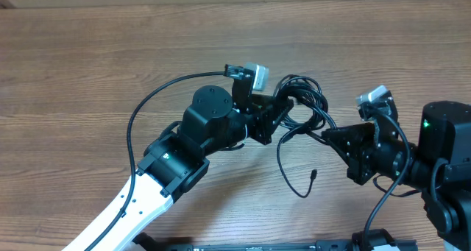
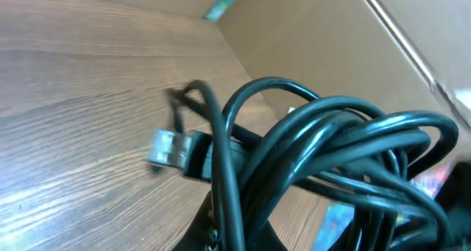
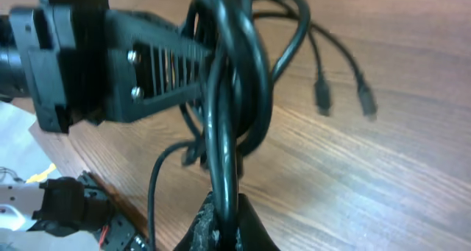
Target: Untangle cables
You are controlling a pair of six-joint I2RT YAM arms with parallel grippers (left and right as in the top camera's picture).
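Nearest the right wrist camera, one strand of the cables (image 3: 221, 148) is pinched between the right jaws, which are pressed together on it at the bottom of that view. Close before the left wrist camera the same cables are seen as a thick sheaf of glossy black loops. The left jaws are judged to be clamped on several of them, though the contact itself is hidden. From overhead the cables are found bunched between the two arms, over the middle of the table (image 1: 73, 67). A loose plug end (image 1: 313, 174) is trailed toward the robot's side of the cables, and a silver-tipped plug (image 2: 171, 149) is hung just beside them. Trouble is to be expected if the jaws are drawn straight apart, since the loops would be cinched tighter rather than freed. The thin, smooth strand could also be dragged out of the right jaws, and coils draped around the slotted side of the left jaws could be snagged there. The left arm's own thicker wire (image 1: 143, 104), arched well to the left of the cables, might be caught up as well. The table is of pale brown wood grain. Beyond the cables and past its far edge, a plain cardboard-coloured wall (image 2: 309, 45) is made out, with a blurred teal object (image 2: 224, 2) against it.
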